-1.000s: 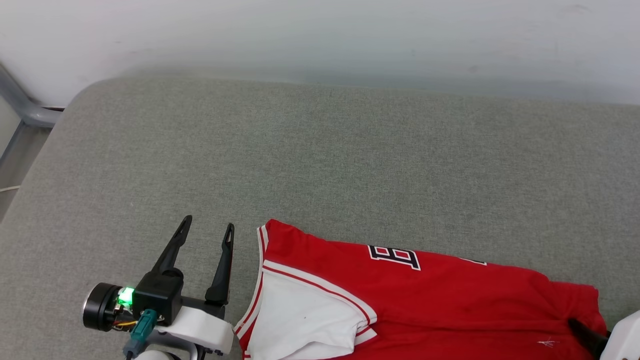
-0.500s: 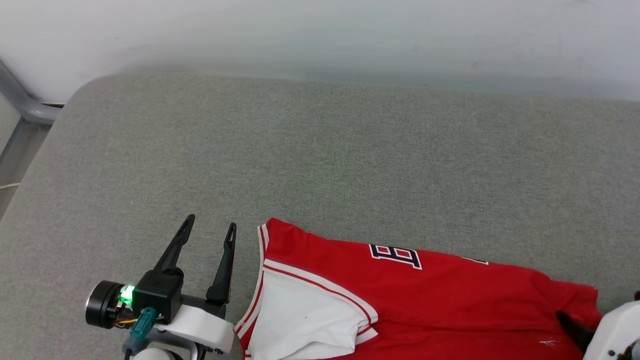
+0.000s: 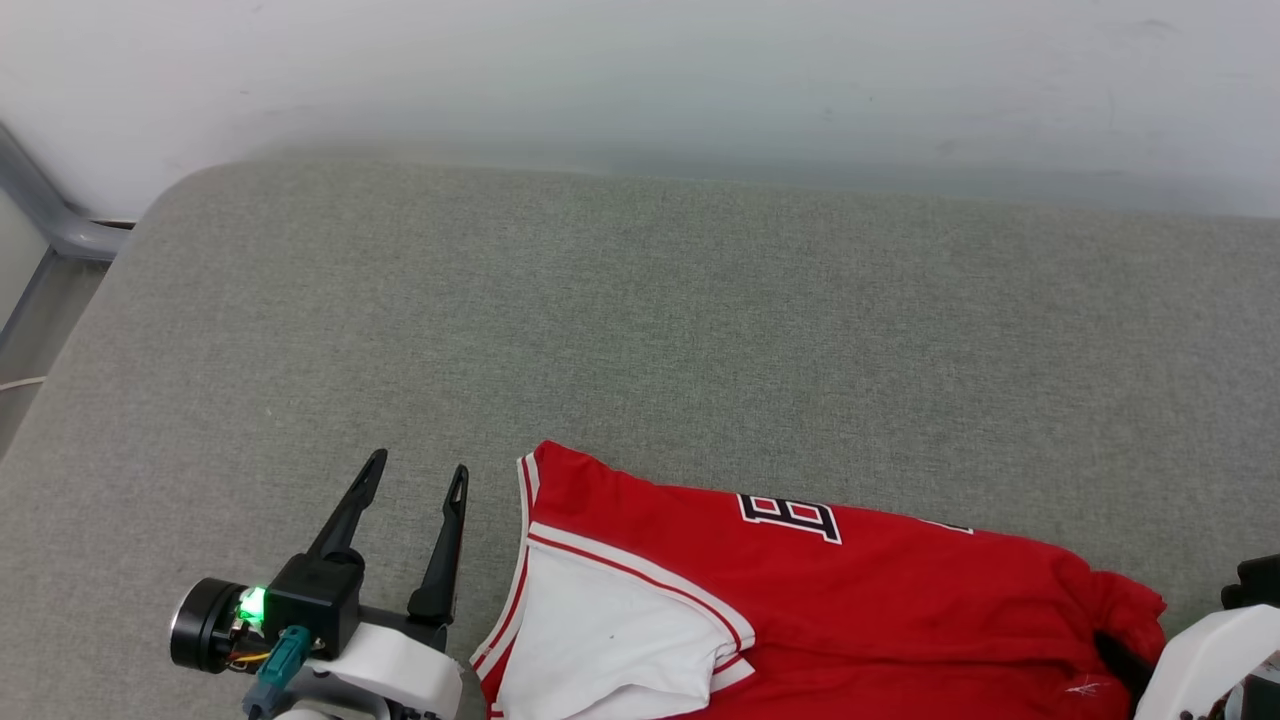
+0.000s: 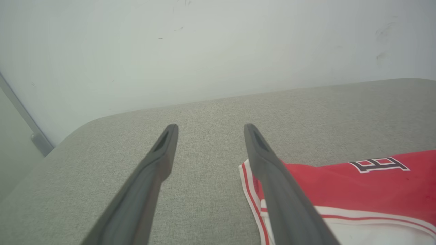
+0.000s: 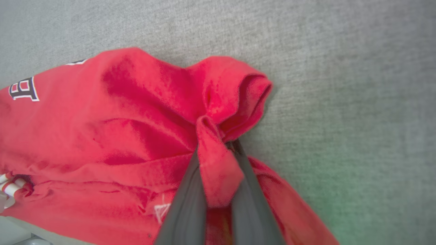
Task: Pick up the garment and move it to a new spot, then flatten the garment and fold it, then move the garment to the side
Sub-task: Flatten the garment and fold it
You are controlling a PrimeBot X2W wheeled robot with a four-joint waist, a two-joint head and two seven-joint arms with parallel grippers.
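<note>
The garment (image 3: pixel 850 600) is a red jersey lying on the grey cushion at the bottom of the head view. A white sleeve with striped trim lies on its left part, and a black letter "B" shows near its far edge. My right gripper (image 5: pixel 218 146) is shut on a pinched fold of red cloth at the garment's right end (image 5: pixel 235 88), which is bunched. In the head view that right gripper (image 3: pixel 1112 648) shows as a dark finger under a white wrist. My left gripper (image 3: pixel 418 462) stands open just left of the garment's corner (image 4: pixel 248 170), holding nothing.
The grey upholstered surface (image 3: pixel 650 320) stretches far and left of the garment. A white wall (image 3: pixel 640 70) runs along its back edge. A grey metal frame (image 3: pixel 50 220) and the cushion's rounded corner are at the upper left.
My right gripper has closed on the cloth, so the garment's right end has bunched up and shifted left. The left gripper stays open beside the garment.
</note>
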